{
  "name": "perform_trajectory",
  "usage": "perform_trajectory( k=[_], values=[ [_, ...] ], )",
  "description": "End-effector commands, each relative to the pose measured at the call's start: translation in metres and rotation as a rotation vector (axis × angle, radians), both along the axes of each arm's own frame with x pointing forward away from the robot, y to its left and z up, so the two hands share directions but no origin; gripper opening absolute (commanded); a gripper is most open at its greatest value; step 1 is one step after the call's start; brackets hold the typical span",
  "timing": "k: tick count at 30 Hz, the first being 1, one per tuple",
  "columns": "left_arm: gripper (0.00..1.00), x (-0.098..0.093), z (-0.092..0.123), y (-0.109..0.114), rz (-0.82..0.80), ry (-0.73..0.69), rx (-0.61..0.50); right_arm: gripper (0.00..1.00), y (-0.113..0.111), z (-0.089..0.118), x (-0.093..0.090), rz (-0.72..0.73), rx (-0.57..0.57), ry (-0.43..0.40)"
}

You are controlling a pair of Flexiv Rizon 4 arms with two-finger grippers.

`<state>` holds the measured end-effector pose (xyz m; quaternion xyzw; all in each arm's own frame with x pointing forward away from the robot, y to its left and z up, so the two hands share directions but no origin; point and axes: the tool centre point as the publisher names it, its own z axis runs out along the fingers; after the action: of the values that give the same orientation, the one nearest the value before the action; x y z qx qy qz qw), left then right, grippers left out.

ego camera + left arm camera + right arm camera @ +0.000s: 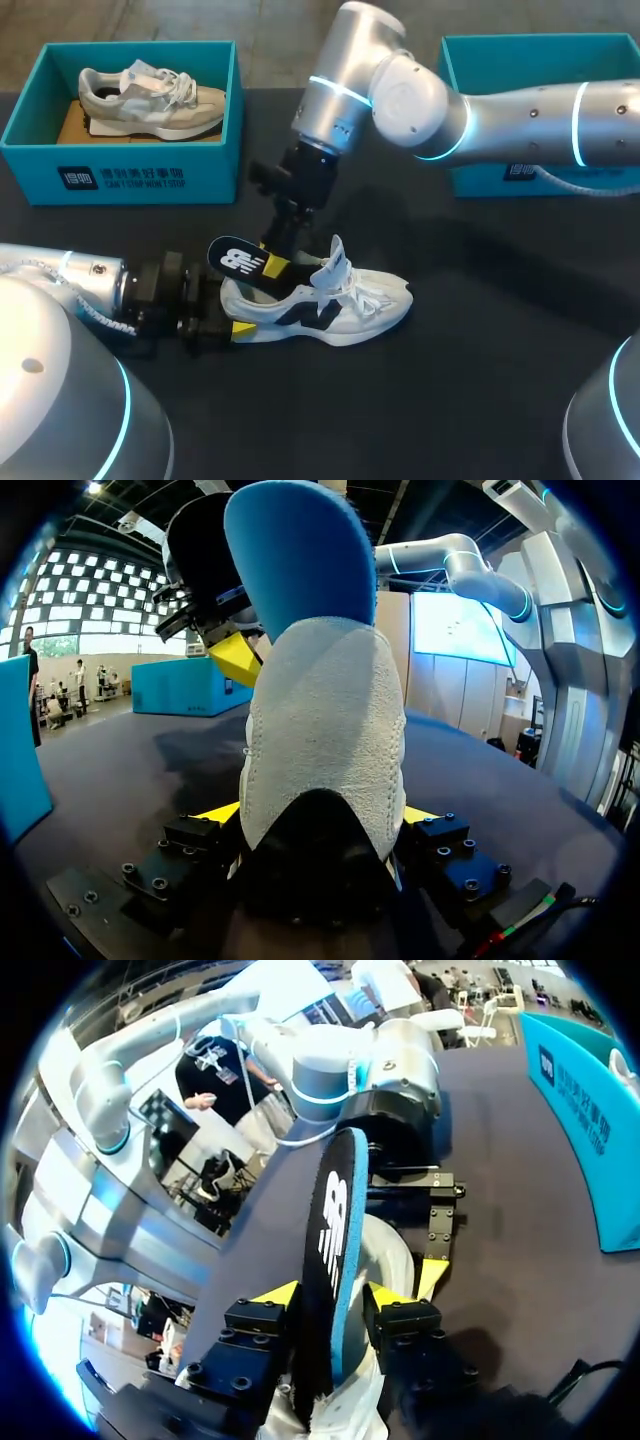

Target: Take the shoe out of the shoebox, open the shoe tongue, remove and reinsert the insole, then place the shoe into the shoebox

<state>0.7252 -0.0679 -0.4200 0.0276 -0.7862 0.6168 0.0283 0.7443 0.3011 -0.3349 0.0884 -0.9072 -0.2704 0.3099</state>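
1. Right gripper [278, 262] [335, 1295]: partly open and closing, with one yellow-tipped finger beside each face of a thin black insole with a white logo and a blue underside [235, 260] [335, 1230] [300, 550]. Its arm comes in from the right and reaches past the middle of the table.
2. Insole: on edge between these fingers, not yet gripped. Its rear end is raised and tilted up out of the shoe's collar, and its forward end goes down into the opening.
3. Left gripper [228, 310] [320, 815]: opened to the width of the heel, with both yellow tips pressed against opposite sides of the heel of a white low-top sneaker with dark side panels and white laces [340, 305] [325, 730] [385, 1250].
4. Sneaker: sole down on the black tabletop [480, 380] near the middle, toe pointing to the robot's right, tongue standing up.
5. Teal open-topped shoebox at the far left [120, 175]: well apart from the sneaker. It holds a grey-beige running shoe [150, 98] lying on brown card.
6. Second teal box at the far right [470, 70]: mostly hidden behind the right arm, so its contents cannot be told.
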Motion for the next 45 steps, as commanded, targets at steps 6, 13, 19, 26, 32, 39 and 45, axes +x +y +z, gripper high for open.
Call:
perform_trajectory(
  k=[6,13,19,26,32,39,45],
  values=[
    [0.00,0.001,-0.004,-0.001,0.003,-0.001,0.001,0.05,0.005,-0.007,0.002,-0.024,-0.023,0.063],
    [0.00,0.001,-0.004,-0.001,0.003,-0.001,0.001,0.00,0.005,-0.008,-0.001,-0.057,-0.015,0.103],
    [0.00,0.001,-0.004,-0.001,0.003,-0.001,0.001,0.00,0.004,0.011,0.004,-0.101,0.030,0.079],
    [0.00,0.001,-0.004,-0.001,0.003,-0.001,0.001,0.00,0.003,0.037,0.018,-0.113,0.011,0.027],
    [0.00,0.001,-0.004,-0.001,0.003,-0.001,0.001,0.00,0.003,0.060,0.034,-0.121,-0.010,-0.024],
    [0.00,0.001,-0.004,-0.001,0.003,-0.001,0.001,0.00,0.006,0.083,0.048,-0.115,-0.023,-0.073],
    [0.00,0.001,-0.004,-0.001,0.003,-0.001,0.001,0.00,0.007,0.097,0.059,-0.123,-0.023,-0.136]
  ],
)
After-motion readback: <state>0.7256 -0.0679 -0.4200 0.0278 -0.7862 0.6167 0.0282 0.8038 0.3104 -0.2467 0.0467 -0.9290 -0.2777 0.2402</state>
